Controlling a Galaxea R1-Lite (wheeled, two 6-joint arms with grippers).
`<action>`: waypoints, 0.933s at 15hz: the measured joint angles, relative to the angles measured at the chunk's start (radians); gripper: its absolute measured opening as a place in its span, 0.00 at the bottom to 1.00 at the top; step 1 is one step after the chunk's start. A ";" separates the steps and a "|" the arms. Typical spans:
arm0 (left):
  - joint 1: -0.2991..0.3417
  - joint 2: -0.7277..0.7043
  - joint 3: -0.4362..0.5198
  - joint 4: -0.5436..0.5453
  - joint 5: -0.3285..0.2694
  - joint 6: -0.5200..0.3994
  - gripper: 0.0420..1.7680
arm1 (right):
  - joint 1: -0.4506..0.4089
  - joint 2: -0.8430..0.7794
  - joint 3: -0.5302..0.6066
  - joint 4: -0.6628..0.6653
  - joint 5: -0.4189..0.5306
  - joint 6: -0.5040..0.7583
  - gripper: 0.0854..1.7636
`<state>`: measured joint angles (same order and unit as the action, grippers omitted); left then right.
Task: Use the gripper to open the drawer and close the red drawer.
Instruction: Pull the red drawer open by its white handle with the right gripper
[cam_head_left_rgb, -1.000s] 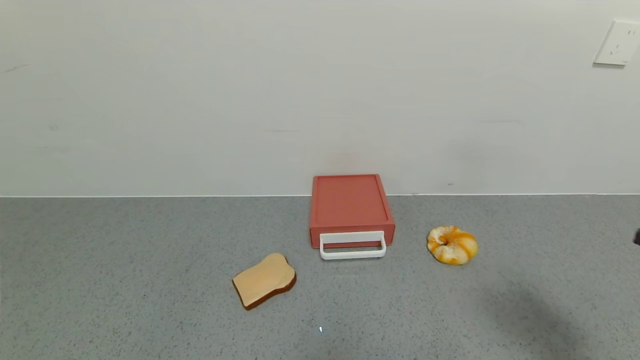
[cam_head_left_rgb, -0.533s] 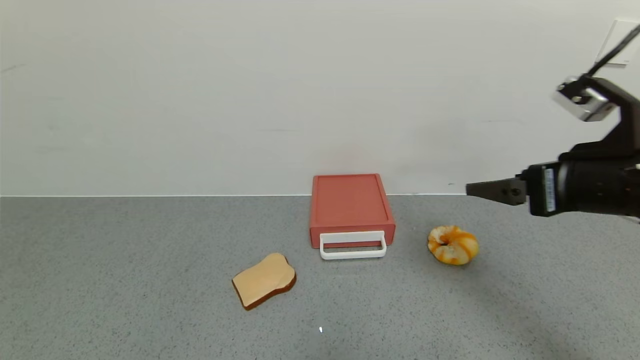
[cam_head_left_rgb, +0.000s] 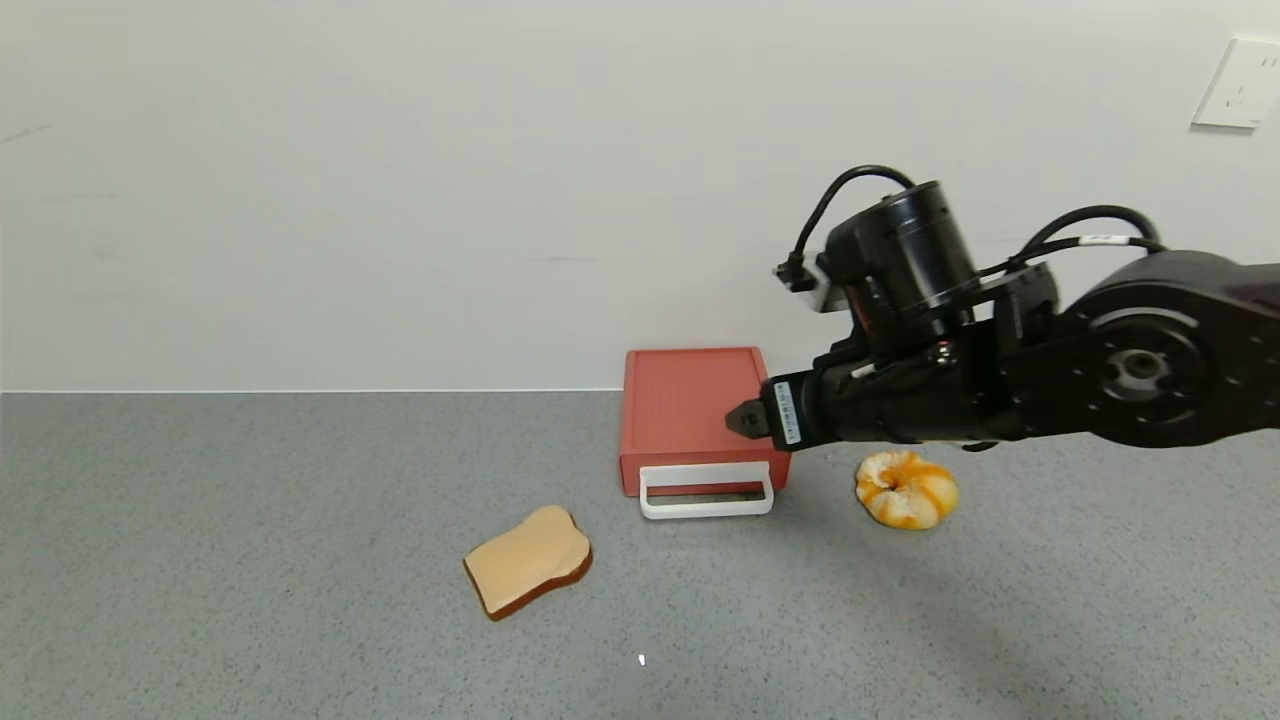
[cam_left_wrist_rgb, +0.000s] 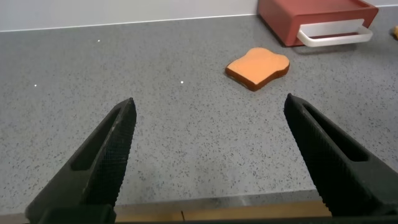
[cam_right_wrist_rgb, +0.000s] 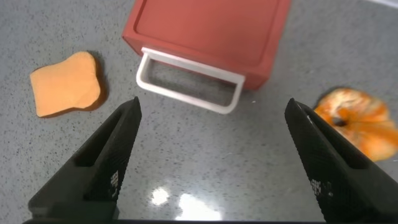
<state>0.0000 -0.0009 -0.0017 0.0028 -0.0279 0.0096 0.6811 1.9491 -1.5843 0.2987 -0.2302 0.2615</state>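
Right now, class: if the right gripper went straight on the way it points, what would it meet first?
Probably the drawer: the right gripper is open, aimed down at the white handle, so the handle or the counter just before it comes first; depth is unclear.

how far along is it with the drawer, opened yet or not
Nothing is done yet: the drawer sits shut, its white handle untouched. In hand: the right tool, fingers open, hovers above the drawer's front right corner, and the right wrist view shows the handle between its fingers but well below. The left tool is parked open over the table. Left: hooking the handle, pulling the drawer out, then pushing it closed.
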 joint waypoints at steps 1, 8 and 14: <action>0.000 0.000 0.000 -0.001 0.000 0.000 0.97 | 0.018 0.036 -0.039 0.033 -0.017 0.031 0.96; 0.000 0.000 0.000 -0.001 0.000 0.000 0.97 | 0.074 0.224 -0.168 0.098 -0.087 0.167 0.96; 0.000 0.000 0.000 -0.001 0.001 0.000 0.97 | 0.083 0.317 -0.241 0.094 -0.120 0.193 0.96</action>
<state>0.0000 -0.0009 -0.0017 0.0017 -0.0272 0.0091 0.7643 2.2660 -1.8251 0.3930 -0.3506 0.4545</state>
